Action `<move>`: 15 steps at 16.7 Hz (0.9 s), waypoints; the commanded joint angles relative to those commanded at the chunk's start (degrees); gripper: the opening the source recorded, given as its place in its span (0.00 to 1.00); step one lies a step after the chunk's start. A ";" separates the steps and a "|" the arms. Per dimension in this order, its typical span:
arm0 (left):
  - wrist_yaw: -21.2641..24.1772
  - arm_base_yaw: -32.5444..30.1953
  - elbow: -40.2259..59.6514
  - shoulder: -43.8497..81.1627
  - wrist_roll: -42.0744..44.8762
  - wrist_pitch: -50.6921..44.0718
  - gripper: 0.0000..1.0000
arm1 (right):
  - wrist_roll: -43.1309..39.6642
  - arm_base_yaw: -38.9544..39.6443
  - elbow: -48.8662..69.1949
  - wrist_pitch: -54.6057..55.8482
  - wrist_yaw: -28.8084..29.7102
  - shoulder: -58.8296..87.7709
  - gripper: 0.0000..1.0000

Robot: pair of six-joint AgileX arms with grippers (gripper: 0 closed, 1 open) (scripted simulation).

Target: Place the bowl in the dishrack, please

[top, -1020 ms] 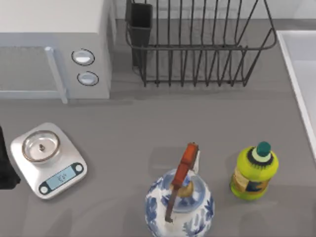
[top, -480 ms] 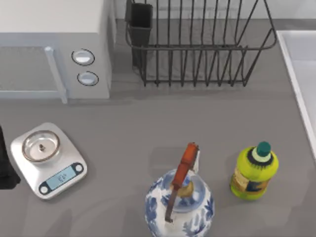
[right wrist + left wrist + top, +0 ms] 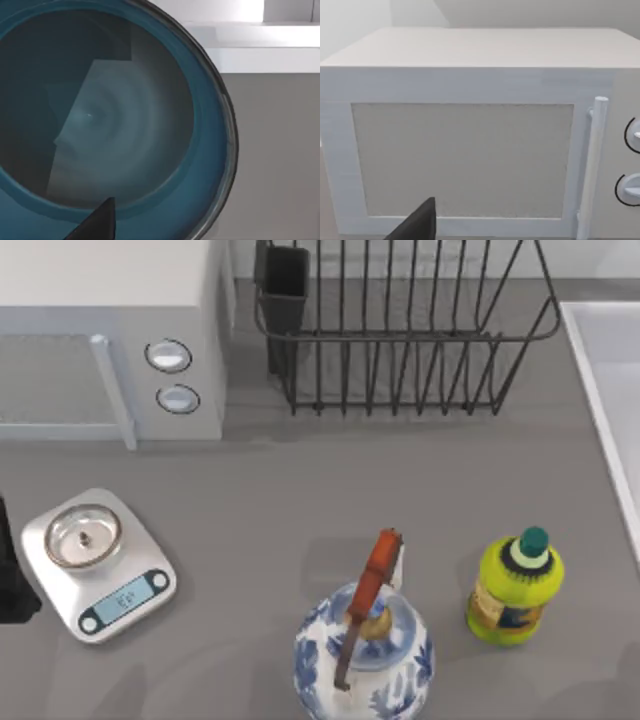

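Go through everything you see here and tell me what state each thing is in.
bowl: empty, not yet in the rack
dishrack: upright, nothing in it
microwave: door shut
scale: pan empty, display on
bottle: upright, green cap on
jar: upright
right gripper: close at the bowl's mouth
left arm: parked at the table's left edge

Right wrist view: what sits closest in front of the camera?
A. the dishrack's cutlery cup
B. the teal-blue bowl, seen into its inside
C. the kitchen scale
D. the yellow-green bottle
B: the bowl takes up most of the right wrist view, its concave teal-blue inside facing the camera, with grey table beside it.
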 joint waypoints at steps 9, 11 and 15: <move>0.00 0.00 0.00 0.00 0.00 0.00 1.00 | 0.83 0.74 -9.61 16.50 0.09 6.75 1.00; 0.00 0.00 0.00 0.00 0.00 0.00 1.00 | 0.83 0.74 -9.61 16.50 0.09 6.75 1.00; 0.00 0.00 0.00 0.00 0.00 0.00 1.00 | 0.83 0.74 -9.61 16.50 0.09 6.75 0.70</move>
